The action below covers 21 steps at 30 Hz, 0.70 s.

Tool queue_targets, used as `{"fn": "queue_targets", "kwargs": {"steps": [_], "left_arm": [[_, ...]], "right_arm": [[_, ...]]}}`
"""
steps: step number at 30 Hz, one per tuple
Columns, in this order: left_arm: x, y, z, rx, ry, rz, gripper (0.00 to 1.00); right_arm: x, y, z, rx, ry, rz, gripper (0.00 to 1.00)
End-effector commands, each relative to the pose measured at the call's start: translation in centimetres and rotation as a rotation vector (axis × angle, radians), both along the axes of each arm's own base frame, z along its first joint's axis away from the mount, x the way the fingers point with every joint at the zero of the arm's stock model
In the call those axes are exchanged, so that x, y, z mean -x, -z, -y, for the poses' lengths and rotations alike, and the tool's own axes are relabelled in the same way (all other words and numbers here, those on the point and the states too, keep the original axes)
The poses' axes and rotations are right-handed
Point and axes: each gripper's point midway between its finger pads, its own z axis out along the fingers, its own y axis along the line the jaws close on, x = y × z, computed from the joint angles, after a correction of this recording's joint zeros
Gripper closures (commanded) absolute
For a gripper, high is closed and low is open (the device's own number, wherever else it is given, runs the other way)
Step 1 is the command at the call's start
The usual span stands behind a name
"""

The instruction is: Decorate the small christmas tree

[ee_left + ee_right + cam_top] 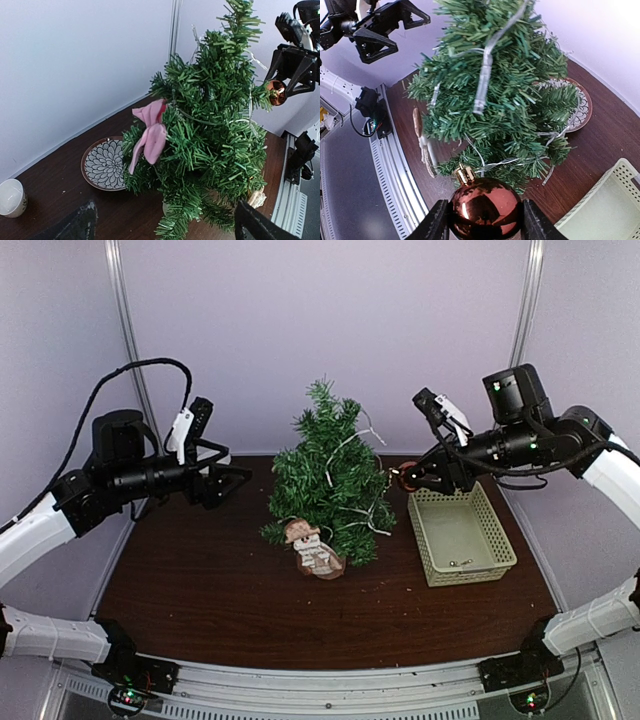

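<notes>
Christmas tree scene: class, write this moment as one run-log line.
left gripper: open, empty | right gripper: shut on copper bauble, beside small christmas tree | on tree: pink bow, light string

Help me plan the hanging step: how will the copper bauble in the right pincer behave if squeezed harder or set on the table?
The copper bauble looks glossy and smooth, so it may slip in the right pincer. Being round, it would probably roll if put down. It looks like a thin hollow shell, likely light and crushable.
</notes>
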Motion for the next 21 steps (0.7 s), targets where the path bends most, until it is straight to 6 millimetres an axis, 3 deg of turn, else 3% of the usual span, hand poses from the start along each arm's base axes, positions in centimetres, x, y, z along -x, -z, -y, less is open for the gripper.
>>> {"fn": "queue_targets", "kwargs": {"steps": [1,5,11,21], "left_arm": [[0.1,-1.1,1.1,0.016,0.039,0.065,0.04],[0.2,-1.0,1.9,-0.003,0.05,0.081,0.05],[0.2,-1.4,2.3,0.001,0.055,0.097,0.05],[0.2,-2.2,2.6,0.024,0.055,0.126,0.05]], "right_arm": [[1.3,-2.8,-0.8,-0.023,-0.034,0.09,0.54],[2.8,-4.6,-2.4,-0.04,-0.089,0.135,0.54],[3.3,-7.8,-3.7,-0.047,-0.107,0.211,0.54],[3.6,-7.5,-7.4,0.025,-0.121,0.258,0.55]]}}
